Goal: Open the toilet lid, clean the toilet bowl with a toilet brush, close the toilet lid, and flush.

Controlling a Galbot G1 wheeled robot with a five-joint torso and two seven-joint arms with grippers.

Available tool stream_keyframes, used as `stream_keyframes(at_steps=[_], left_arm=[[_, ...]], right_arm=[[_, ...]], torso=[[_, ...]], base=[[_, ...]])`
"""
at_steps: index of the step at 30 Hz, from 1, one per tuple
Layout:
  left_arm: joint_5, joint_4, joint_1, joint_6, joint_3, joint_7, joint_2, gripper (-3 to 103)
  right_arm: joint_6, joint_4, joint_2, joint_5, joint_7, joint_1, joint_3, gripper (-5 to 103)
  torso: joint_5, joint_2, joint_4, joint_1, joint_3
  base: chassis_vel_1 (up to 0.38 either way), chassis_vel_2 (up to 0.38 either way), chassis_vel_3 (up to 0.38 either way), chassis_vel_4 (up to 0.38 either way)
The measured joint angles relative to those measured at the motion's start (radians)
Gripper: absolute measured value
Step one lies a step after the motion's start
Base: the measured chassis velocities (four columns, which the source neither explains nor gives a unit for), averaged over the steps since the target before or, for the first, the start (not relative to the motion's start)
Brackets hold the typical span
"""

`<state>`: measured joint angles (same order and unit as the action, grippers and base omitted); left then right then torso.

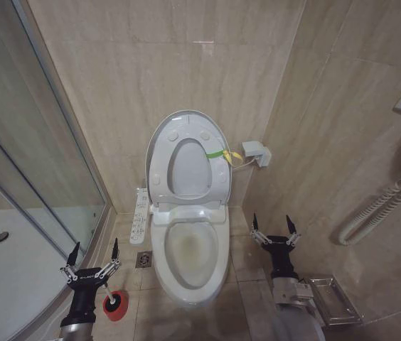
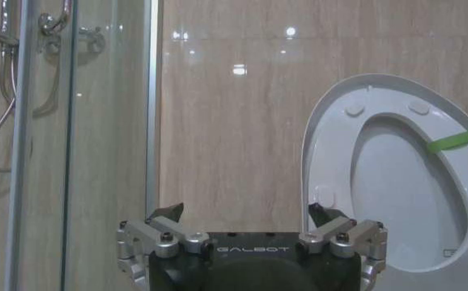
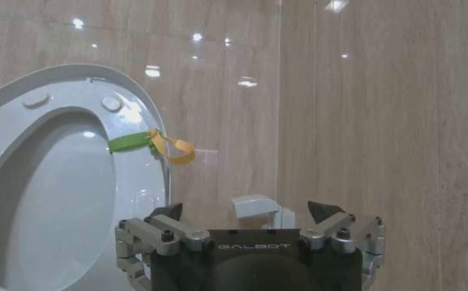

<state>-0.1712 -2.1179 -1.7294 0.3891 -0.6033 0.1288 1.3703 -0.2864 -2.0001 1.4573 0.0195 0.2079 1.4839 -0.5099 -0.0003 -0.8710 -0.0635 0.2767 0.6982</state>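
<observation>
toilet lid [image 1: 159, 153] up against wall, toilet bowl [image 1: 190, 250] exposed; your left tool [image 1: 94, 254] spread above toilet brush [image 1: 114, 304] at 7 o'clock for the grab, right tool [image 1: 274, 230] spread, idle at 3.

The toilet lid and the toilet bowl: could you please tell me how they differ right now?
The toilet lid stands upright against the wall, while the toilet bowl lies flat and open below. The lid carries a green strap; the bowl shows a faint brownish stain inside. Both are white and oval.

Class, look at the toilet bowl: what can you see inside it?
Inside the toilet bowl, faint yellowish-brown staining marks the white basin. No brush is in it. The raised toilet lid covers nothing.
</observation>
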Motion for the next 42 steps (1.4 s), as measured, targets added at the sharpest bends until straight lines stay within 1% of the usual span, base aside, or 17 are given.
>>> stream_keyframes(at_steps=[42], left_arm=[[0.000, 0.000, 0.000, 0.000, 0.000, 0.000, 0.000, 100]], right_arm=[[0.000, 0.000, 0.000, 0.000, 0.000, 0.000, 0.000, 100]], torso=[[0.0000, 0.000, 0.0000, 0.000, 0.000]], base=[[0.000, 0.000, 0.000, 0.000]])
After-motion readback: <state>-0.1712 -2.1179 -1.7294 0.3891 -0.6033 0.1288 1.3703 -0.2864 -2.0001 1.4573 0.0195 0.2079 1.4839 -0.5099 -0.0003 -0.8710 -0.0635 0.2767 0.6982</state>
